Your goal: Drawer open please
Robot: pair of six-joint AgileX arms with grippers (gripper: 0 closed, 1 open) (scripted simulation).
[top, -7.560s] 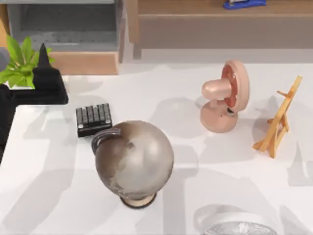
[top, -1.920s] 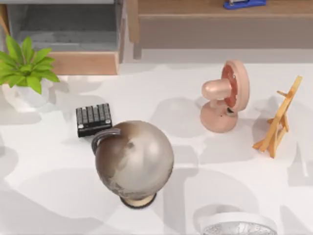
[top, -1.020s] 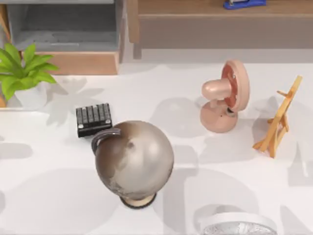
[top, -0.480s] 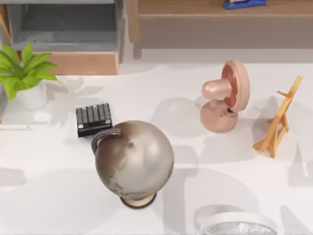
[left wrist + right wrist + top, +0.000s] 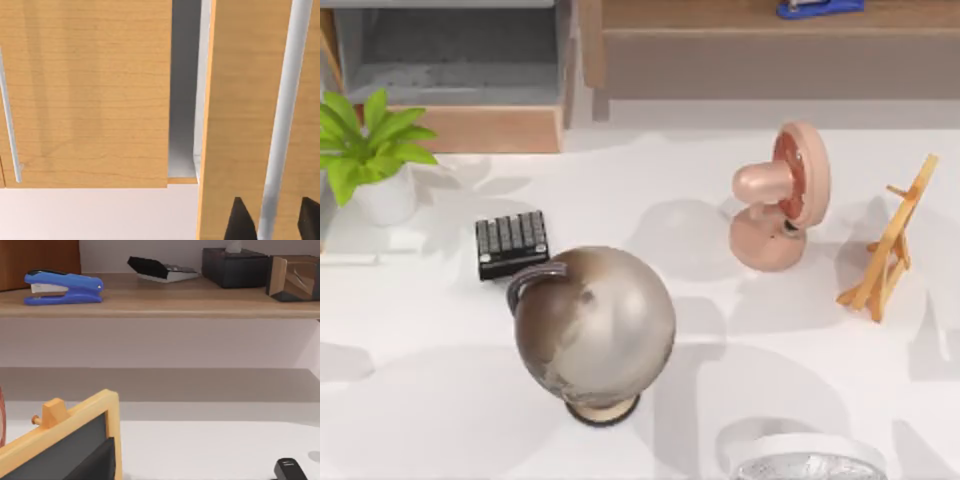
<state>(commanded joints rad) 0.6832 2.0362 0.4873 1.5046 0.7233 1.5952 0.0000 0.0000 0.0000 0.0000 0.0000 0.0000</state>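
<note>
The drawer (image 5: pixel 460 70) sits at the table's back left, pulled out, with its grey speckled floor showing behind the light tan front panel (image 5: pixel 485 128). In the left wrist view a tan wooden panel (image 5: pixel 240 100) stands forward of its neighbour (image 5: pixel 90 90), with a grey gap between them. A silver bar handle (image 5: pixel 282 110) runs along that forward panel. My left gripper (image 5: pixel 274 220) is open, one dark fingertip (image 5: pixel 241 220) on each side of the bar. My right arm is over the table's right side, its camera facing the easel and the shelf.
A potted plant (image 5: pixel 368 150) stands just in front of the drawer's left end. A black keypad (image 5: pixel 510 243), a globe (image 5: pixel 595 330), a pink fan (image 5: pixel 780 195), a wooden easel (image 5: pixel 890 240) and a white fan (image 5: pixel 810 462) stand on the table. A blue stapler (image 5: pixel 62 287) lies on the shelf board (image 5: pixel 770 40).
My left arm stood by the plant 7.6 s ago and has since left the top view. The plant shifted a little. The drawer has not moved.
</note>
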